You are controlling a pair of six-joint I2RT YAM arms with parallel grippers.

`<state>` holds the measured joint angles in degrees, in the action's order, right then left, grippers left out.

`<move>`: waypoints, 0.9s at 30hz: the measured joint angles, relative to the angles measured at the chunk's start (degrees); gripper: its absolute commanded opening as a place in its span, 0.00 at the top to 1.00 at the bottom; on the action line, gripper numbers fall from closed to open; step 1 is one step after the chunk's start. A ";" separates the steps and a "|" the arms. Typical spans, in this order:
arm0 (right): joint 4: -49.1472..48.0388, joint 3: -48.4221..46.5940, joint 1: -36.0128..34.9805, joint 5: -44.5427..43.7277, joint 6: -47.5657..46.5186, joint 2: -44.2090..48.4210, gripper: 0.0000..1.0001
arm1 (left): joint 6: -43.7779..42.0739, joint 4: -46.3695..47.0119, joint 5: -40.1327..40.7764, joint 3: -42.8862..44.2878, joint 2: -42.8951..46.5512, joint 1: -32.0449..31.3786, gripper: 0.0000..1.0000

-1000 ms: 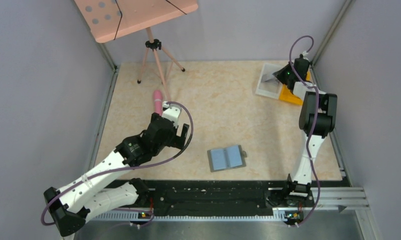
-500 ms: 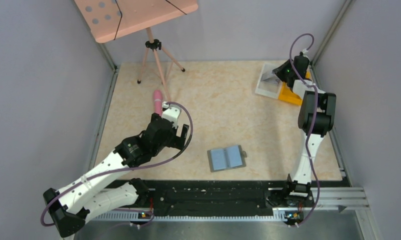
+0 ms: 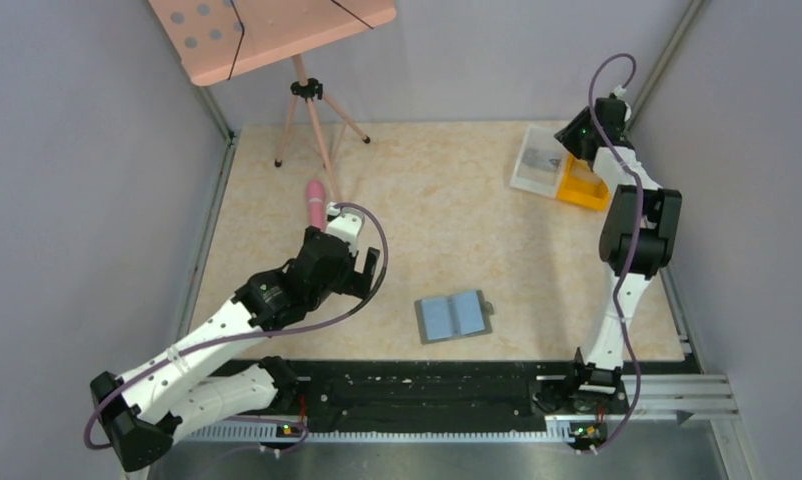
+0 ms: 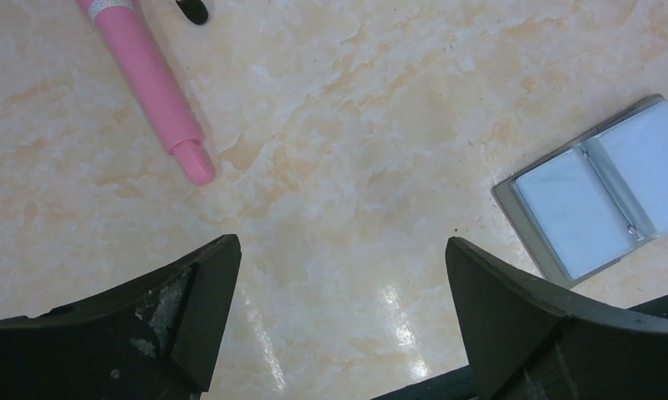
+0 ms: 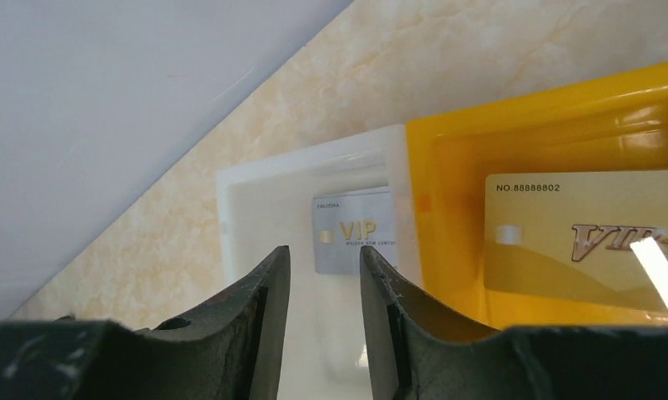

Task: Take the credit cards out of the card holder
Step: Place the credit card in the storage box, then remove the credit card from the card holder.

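The card holder (image 3: 454, 317) lies open like a book on the table near the front middle, its pale blue-grey panels facing up; it also shows at the right edge of the left wrist view as the card holder (image 4: 605, 192). My left gripper (image 3: 363, 266) hovers to its left, wide open and holding nothing, as the left gripper (image 4: 341, 243) over bare table. My right gripper (image 3: 575, 138) hangs above the white bin (image 3: 525, 178) at the back right. The right gripper (image 5: 324, 250) is open with nothing between its fingers. A silver VIP card (image 5: 351, 237) lies in the white bin (image 5: 256, 192).
A yellow bin (image 3: 580, 190) touches the white one and holds a gold card (image 5: 580, 237). A pink pen (image 3: 316, 203) lies just beyond my left gripper. A pink tripod (image 3: 307, 115) with a pink board stands at the back left. Grey walls enclose the table.
My right gripper has opened and risen toward the back right corner; the silver card now lies loose in the white bin. The left arm and card holder have not moved.
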<state>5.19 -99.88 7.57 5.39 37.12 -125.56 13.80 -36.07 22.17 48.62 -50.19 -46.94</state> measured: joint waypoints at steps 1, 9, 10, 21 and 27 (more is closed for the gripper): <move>1.16 0.00 0.00 -0.13 -0.33 0.94 0.63 | 0.33 -0.04 -0.04 0.02 -0.46 0.02 0.02; 2.95 12.33 -1.62 1.88 -1.01 18.97 0.62 | 7.76 -0.37 -4.02 0.13 -5.64 0.55 0.04; 2.69 15.56 -2.16 2.49 -0.90 21.94 0.62 | 9.55 -0.22 -5.57 0.13 -6.25 1.01 0.05; 6.64 47.19 -11.93 8.63 -3.50 46.18 0.61 | 19.96 5.38 -16.37 -1.14 -7.61 6.93 0.05; 10.21 53.75 -26.29 5.84 -3.63 57.83 0.60 | 21.92 7.39 -21.59 -4.31 -6.73 12.57 0.05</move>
<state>15.40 -46.13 -18.72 11.22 33.50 -67.72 35.73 -28.69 0.58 44.31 -56.93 -34.37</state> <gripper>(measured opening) 0.392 0.952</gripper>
